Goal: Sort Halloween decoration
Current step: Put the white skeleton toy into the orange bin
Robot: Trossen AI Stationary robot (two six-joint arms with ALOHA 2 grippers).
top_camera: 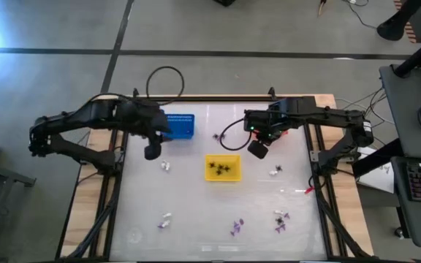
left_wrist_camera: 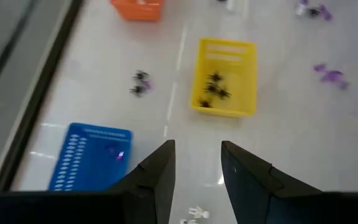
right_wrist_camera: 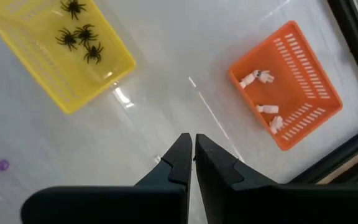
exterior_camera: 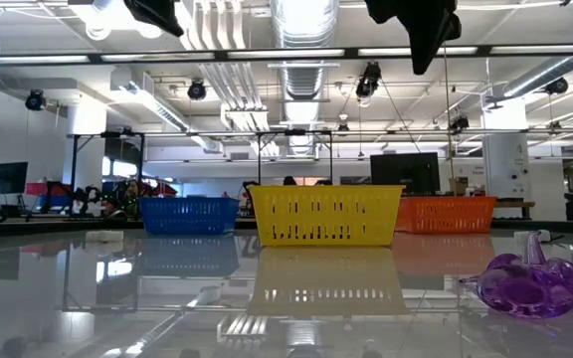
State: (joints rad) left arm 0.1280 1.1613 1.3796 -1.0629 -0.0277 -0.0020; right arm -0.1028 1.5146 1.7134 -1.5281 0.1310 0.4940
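**Both grippers held above the table, trinkets partly sorted**

The left gripper is held above the table with its fingers spread and nothing between them. Just beside it, the blue basket is seen, with a purple trinket inside. A white trinket lies on the table directly below the spread fingers, and another white one is seen close by in the high view. Ahead of this gripper stands the yellow basket, in which several black spiders are gathered. Two more black spiders lie on the table between the baskets.

The right gripper is held above the table with its fingers pressed together, and nothing is pinched. The orange basket is found just beside it, with white trinkets lying inside. The yellow basket is placed to its other side, a little farther off.

Loose purple trinkets and a mixed cluster are left on the table well apart from both grippers, toward the near edge. A white piece lies near the right gripper.
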